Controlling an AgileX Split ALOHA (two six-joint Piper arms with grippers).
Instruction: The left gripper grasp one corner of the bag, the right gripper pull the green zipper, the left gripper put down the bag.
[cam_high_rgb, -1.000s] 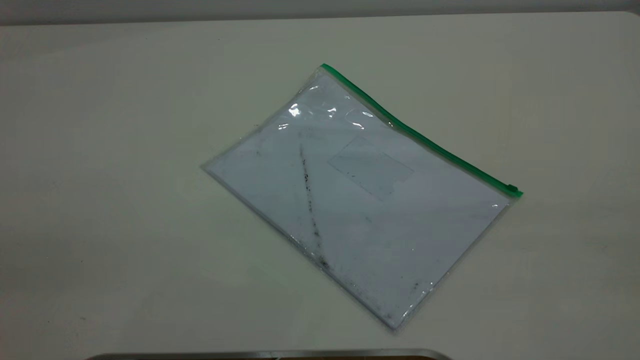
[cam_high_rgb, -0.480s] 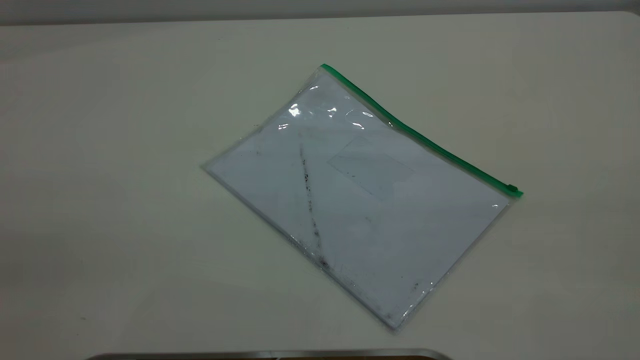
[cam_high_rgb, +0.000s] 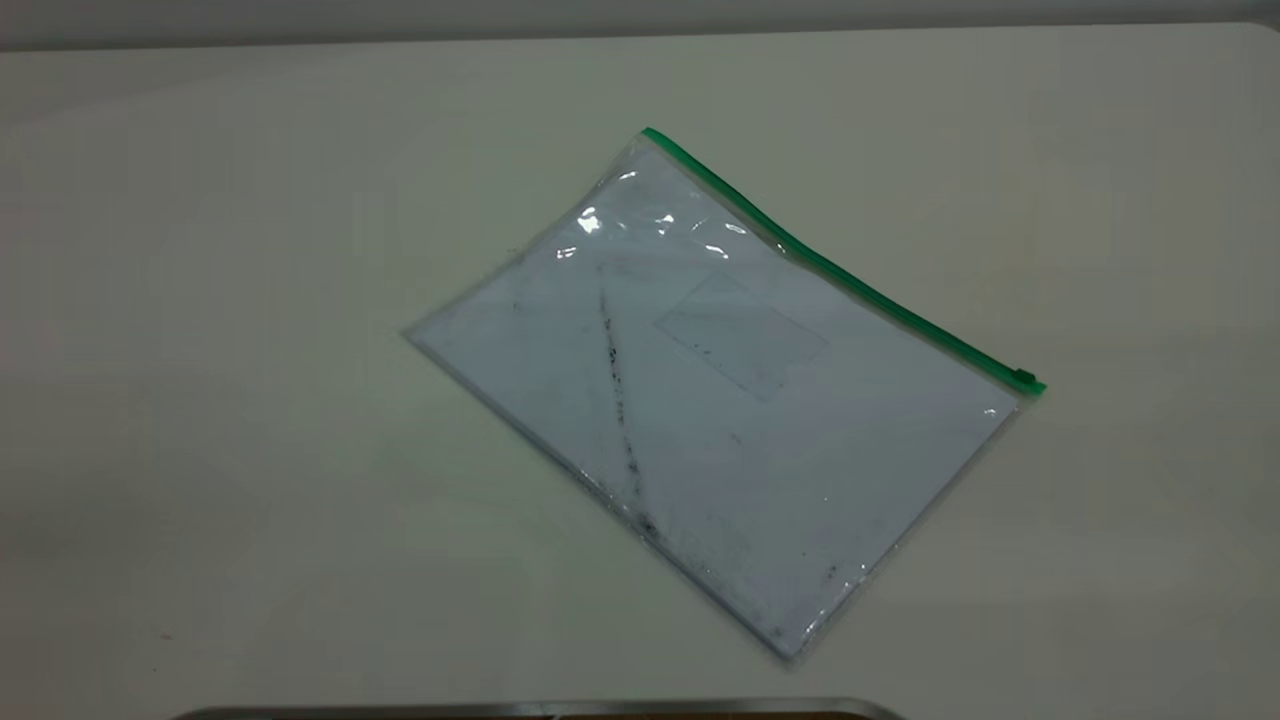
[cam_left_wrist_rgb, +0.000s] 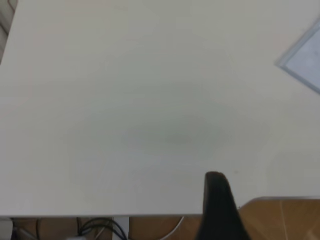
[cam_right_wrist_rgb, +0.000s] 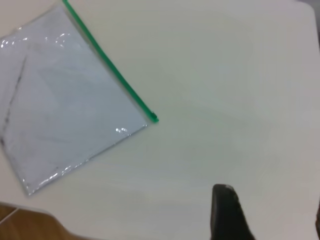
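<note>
The bag (cam_high_rgb: 700, 400), a flat clear pouch with a white sheet inside, lies slantwise on the pale table (cam_high_rgb: 250, 300). Its green zipper (cam_high_rgb: 840, 270) runs along the far right edge, with the slider tab (cam_high_rgb: 1024, 378) at the right end. The corner of the bag (cam_high_rgb: 645, 135) at the strip's other end lies flat. Neither gripper shows in the exterior view. My left gripper (cam_left_wrist_rgb: 270, 187) hangs open over the table's near edge, well away from the bag (cam_left_wrist_rgb: 302, 60). Over bare table, my right gripper (cam_right_wrist_rgb: 272, 200) is open too, apart from the bag (cam_right_wrist_rgb: 65, 100) and slider tab (cam_right_wrist_rgb: 154, 118).
A grey metal rim (cam_high_rgb: 540, 708) lies along the table's near edge. Cables (cam_left_wrist_rgb: 100, 227) and wooden floor (cam_left_wrist_rgb: 285, 220) show below that edge. Bare tabletop surrounds the bag on all sides.
</note>
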